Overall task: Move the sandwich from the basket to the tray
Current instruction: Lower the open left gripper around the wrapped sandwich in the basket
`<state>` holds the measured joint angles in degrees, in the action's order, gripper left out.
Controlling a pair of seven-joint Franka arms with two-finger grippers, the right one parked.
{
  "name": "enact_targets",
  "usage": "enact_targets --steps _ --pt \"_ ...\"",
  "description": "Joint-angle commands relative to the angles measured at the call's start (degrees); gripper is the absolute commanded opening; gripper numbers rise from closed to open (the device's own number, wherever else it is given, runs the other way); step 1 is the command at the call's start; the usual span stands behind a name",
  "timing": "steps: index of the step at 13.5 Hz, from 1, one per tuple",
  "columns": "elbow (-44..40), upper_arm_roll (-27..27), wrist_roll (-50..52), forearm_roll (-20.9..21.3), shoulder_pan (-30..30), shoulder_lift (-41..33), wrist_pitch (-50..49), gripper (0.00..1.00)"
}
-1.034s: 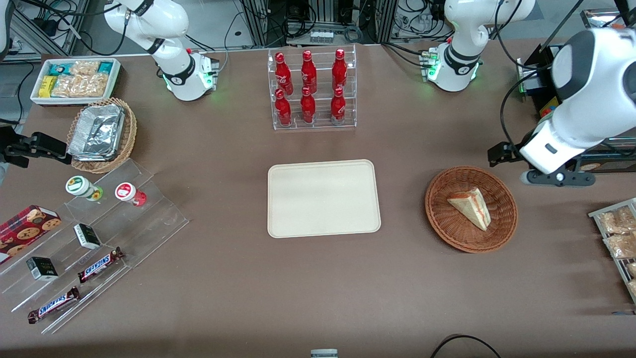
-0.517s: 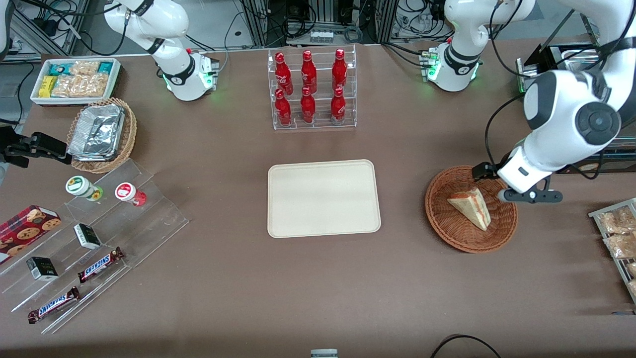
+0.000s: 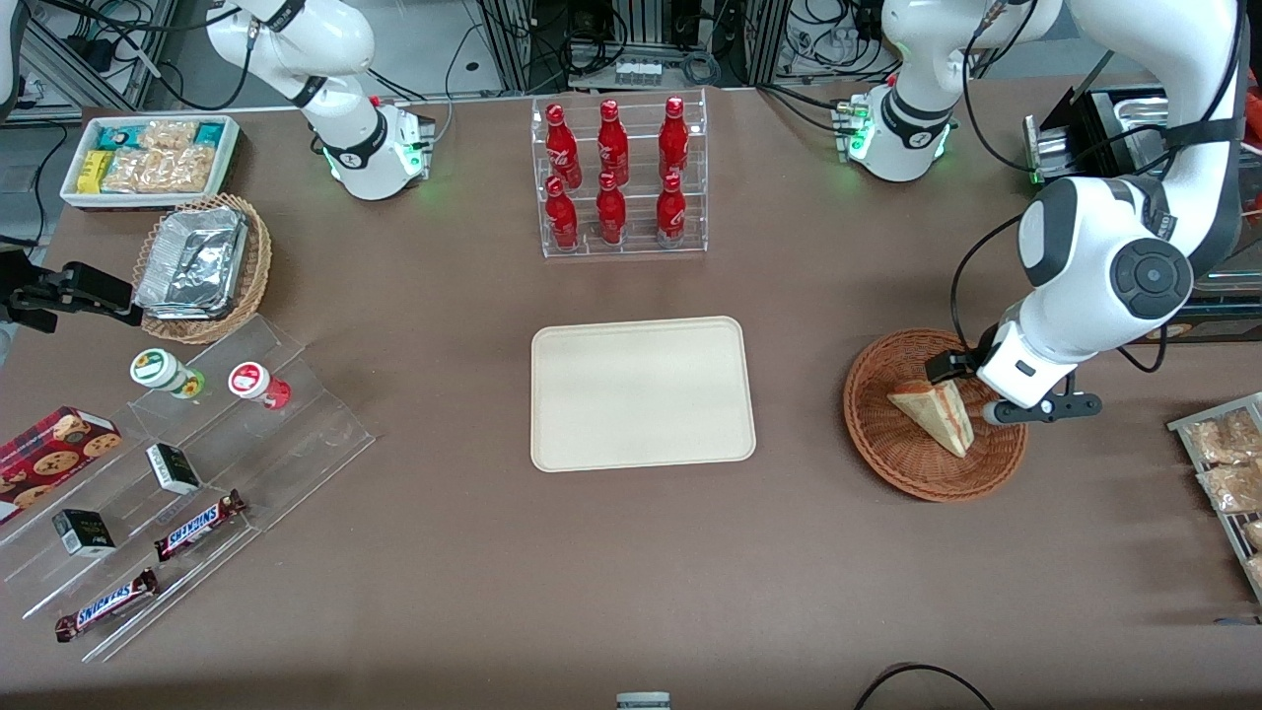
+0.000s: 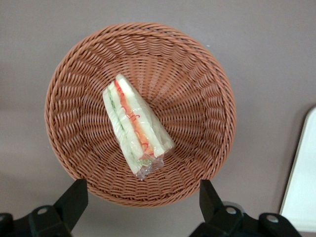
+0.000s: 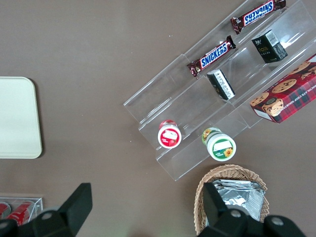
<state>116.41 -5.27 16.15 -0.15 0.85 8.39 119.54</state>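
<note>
The sandwich [image 3: 934,412] lies in the basket [image 3: 887,444], a wrapped wedge with its red-orange and green filling showing along one long edge in the wrist view [image 4: 136,127]; it rests on the woven floor of the basket [image 4: 197,98], roughly at the middle, with its narrow end nearer the front camera; the gripper [image 3: 971,387] hangs above the basket, over the part of the rim that lies toward the working arm's end of the table, just beside the sandwich's broad end; its fingers [image 4: 74,200] are spread wide, one to each side of the basket's rim in the wrist view, and they hold nothing; from these views I cannot tell how high the fingertips stand above the wicker; the tray [image 3: 552,444] lies flat on the brown table [image 3: 444,572], well apart from the basket and toward the parked arm's end of it, with nothing on it; a clear rack of red bottles [image 3: 611,177] stands farther from the front camera than the tray.
</note>
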Motion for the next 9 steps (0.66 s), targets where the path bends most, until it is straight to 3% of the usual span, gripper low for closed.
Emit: enact_targets --steps 1,4,9 --pt "1.27 -0.09 15.51 0.06 0.02 -0.74 1.22 1.0" --pt "1.1 -0.09 32.16 -0.29 0.03 0.48 2.54 1.0" --pt "1.36 -0.09 33.95 -0.29 0.02 1.37 4.12 1.0"
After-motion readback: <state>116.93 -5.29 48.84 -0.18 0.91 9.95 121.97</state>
